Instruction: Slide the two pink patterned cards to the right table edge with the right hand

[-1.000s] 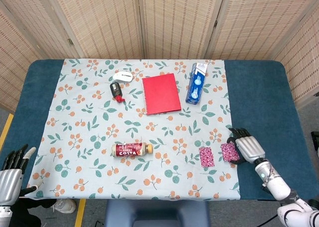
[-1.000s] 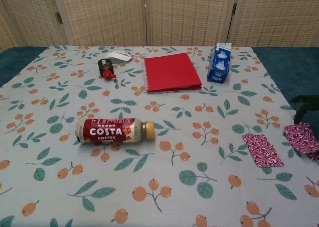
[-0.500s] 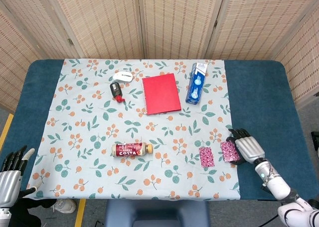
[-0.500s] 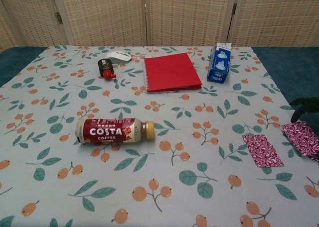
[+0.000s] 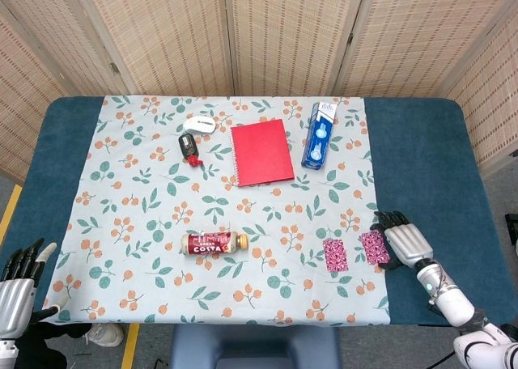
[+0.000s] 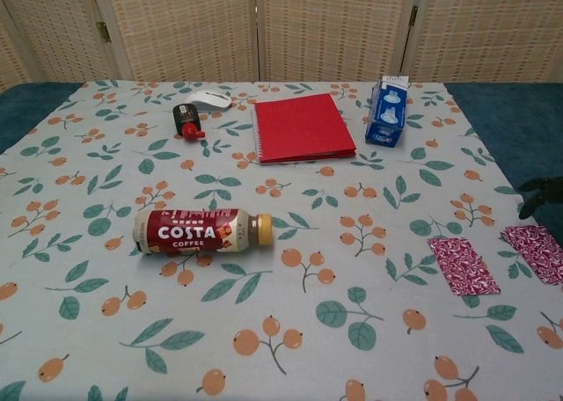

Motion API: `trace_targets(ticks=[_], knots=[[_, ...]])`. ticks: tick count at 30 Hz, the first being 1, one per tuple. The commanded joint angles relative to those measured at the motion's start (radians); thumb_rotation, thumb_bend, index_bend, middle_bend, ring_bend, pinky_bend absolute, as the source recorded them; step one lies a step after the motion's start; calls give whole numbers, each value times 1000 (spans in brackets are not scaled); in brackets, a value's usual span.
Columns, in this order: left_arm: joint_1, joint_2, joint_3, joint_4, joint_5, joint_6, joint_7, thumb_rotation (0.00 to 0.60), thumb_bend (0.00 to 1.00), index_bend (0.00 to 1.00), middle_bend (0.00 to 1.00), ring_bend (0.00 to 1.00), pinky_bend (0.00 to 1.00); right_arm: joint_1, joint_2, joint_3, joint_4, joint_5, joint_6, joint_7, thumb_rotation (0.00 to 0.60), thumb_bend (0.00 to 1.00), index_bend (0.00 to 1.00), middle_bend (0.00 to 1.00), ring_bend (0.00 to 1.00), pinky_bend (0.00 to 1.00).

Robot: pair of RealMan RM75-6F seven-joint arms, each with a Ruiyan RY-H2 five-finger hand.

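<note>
Two pink patterned cards lie flat near the front right of the floral cloth. One card [image 5: 334,255] [image 6: 462,266] sits further in. The other card [image 5: 374,248] [image 6: 535,252] lies at the cloth's right border. My right hand [image 5: 403,241] rests on the blue table just right of that card, fingers spread and pointing away from me. It holds nothing, and whether it touches the card's edge is unclear. In the chest view only its dark fingertips [image 6: 538,193] show at the right border. My left hand [image 5: 18,286] hangs open off the front left corner.
A Costa coffee bottle [image 5: 214,242] lies on its side at centre front. Further back are a red notebook [image 5: 261,151], a blue carton [image 5: 319,134], a white mouse [image 5: 200,124] and a small black-and-red object [image 5: 188,148]. Bare blue table [image 5: 429,167] runs along the right.
The right-hand card, earlier tilted up against the fingers, now lies flat a little further right. My right hand has eased slightly right and toward me. The left hand barely moved.
</note>
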Motion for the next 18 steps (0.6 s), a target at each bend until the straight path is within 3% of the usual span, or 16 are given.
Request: trace_targets(ticks=[1,9,18], knots=[[1,0,0,0,0,1,-1,600,249,116,4,86,0,0,0,0,1,0,-3,-2,518,182,202,65,0,0],[3,0,-1,3,1,3,-6,600,249,111,4,86,0,-16,30,1,-91,-39,55,33,517,182,164,63,0,0],[2,-5,-1,21,5,3,-29,600,250,115,4,86,0,3,-17,10,-197,-8,25,-73,518,183,164,63,0,0]])
